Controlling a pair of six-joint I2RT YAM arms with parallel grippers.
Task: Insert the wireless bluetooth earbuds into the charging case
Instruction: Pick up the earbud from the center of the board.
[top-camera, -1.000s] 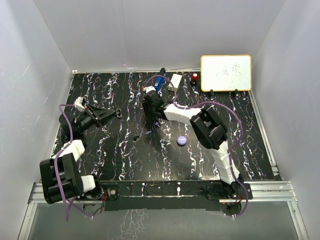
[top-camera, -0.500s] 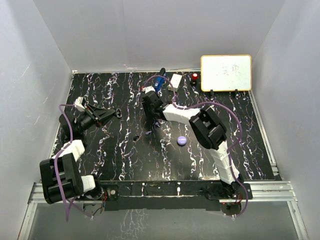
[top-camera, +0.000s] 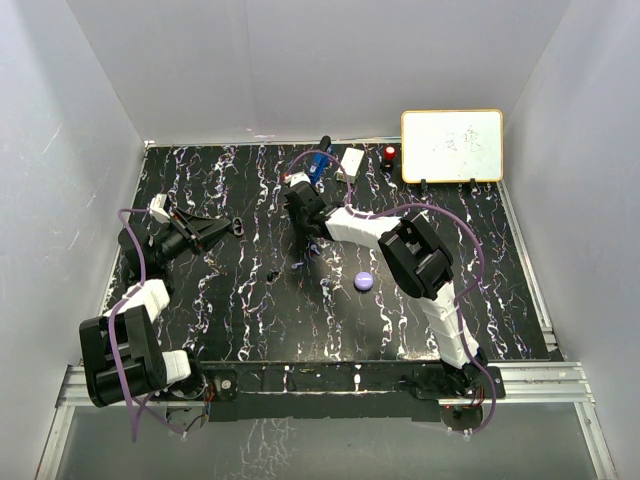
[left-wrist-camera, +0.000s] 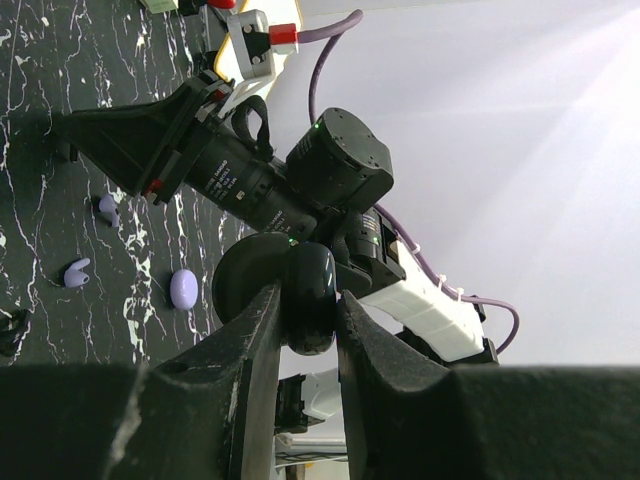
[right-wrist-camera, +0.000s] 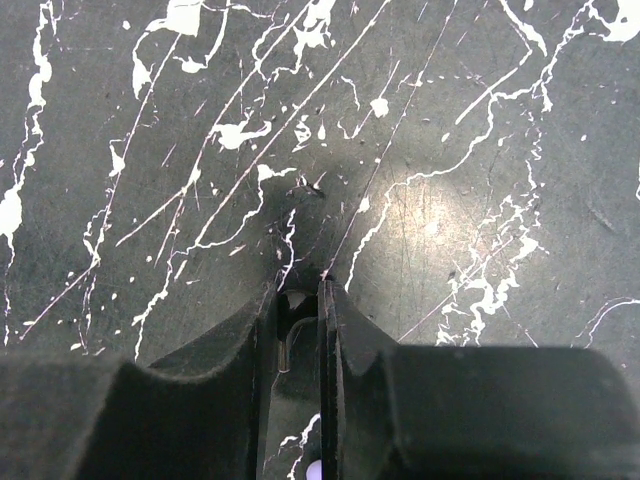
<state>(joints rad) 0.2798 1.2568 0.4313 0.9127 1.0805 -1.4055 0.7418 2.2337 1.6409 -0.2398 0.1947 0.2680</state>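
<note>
Clamping black round case (left-wrist-camera: 312, 285), left end effector (left-wrist-camera: 310, 305) (tight on it), right end effector (right-wrist-camera: 297, 296) closed, contents unclear.

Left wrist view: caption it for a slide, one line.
Left gripper clamps a black round case, a lavender earbud lying on the marbled table beyond.
</note>
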